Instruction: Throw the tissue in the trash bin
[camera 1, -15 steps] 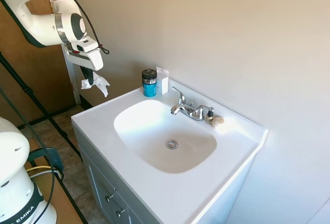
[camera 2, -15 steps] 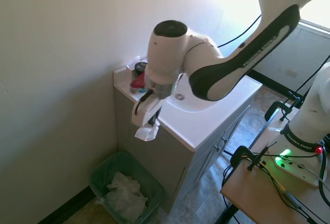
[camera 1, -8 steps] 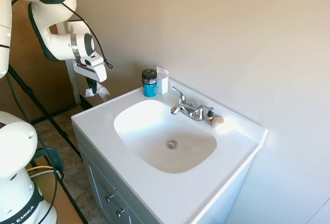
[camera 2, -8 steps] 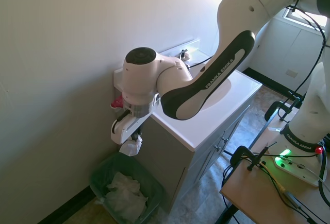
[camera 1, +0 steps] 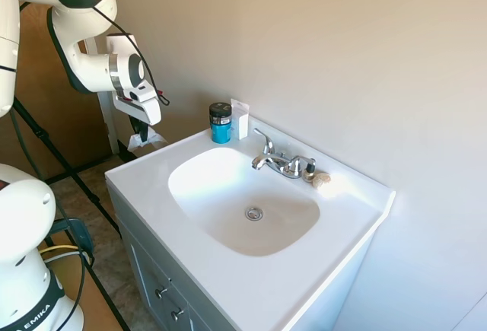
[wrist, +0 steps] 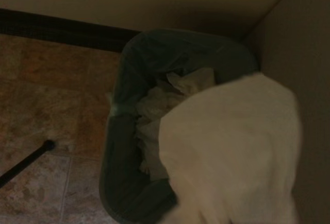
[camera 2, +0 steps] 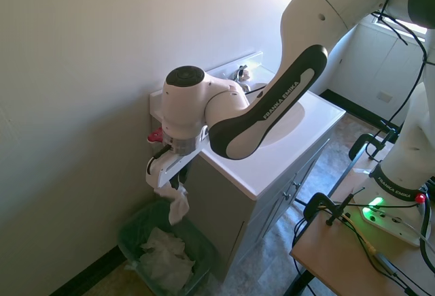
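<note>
1. In the first exterior view the gripper (camera 1: 140, 129) is hanging at the left of the frame, just off the far left corner of the white vanity counter (camera 1: 152, 186), pointing down. The tissue (camera 1: 144, 141) is showing as a small white wad below it, partly cut off by the counter edge.
2. The second exterior view is showing what that view hides: the gripper (camera 2: 171, 186) is hovering at the lower left of the frame, above a dark green trash bin (camera 2: 136, 224) sitting on the floor between the wall and the side of the vanity cabinet (camera 2: 224, 224).
3. There the tissue (camera 2: 179, 203) is dangling as a long white strip from the gripper down toward the bin's mouth. Whether the fingers are pinching it or have let go cannot be told from any view.
4. The bin is already holding crumpled white paper (camera 2: 163, 258), visible only in the second exterior and wrist views.
5. The wrist view is looking straight down: the tissue (wrist: 232, 152) is filling the lower right of the frame, blurred, and the trash bin (wrist: 116, 147) is lying beneath it on a brown tiled floor (wrist: 46, 100).
6. The first exterior view is showing the sink basin (camera 1: 243, 194), the chrome faucet (camera 1: 278, 162), a blue jar with a black lid (camera 1: 221, 123) and a small beige lump (camera 1: 320, 179) to the right of the faucet.
</note>
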You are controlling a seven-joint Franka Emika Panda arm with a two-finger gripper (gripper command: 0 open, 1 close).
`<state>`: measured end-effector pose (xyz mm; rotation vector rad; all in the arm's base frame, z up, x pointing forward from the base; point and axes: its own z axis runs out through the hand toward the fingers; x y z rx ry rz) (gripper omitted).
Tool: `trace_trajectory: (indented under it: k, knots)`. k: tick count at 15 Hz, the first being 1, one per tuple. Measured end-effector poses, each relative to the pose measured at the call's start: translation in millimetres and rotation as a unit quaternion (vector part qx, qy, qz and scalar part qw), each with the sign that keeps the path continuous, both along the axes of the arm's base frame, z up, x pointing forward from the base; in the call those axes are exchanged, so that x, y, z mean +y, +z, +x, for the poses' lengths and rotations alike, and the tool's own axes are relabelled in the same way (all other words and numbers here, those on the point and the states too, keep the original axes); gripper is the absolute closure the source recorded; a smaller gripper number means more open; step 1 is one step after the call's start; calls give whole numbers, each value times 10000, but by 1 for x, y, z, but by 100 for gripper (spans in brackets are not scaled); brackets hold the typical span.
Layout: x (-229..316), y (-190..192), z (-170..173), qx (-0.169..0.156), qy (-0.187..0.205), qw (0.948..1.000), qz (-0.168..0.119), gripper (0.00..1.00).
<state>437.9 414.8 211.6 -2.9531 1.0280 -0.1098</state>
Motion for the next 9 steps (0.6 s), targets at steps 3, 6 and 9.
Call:
trace_trajectory:
  k: [3,6,9]
  knots:
    - [-2,2,2,11,-18,10000,22,0]
    - [-4,26,7,-59,-51,9999,142,0]
    - [-14,68,1,-203,-53,9996,197,0]
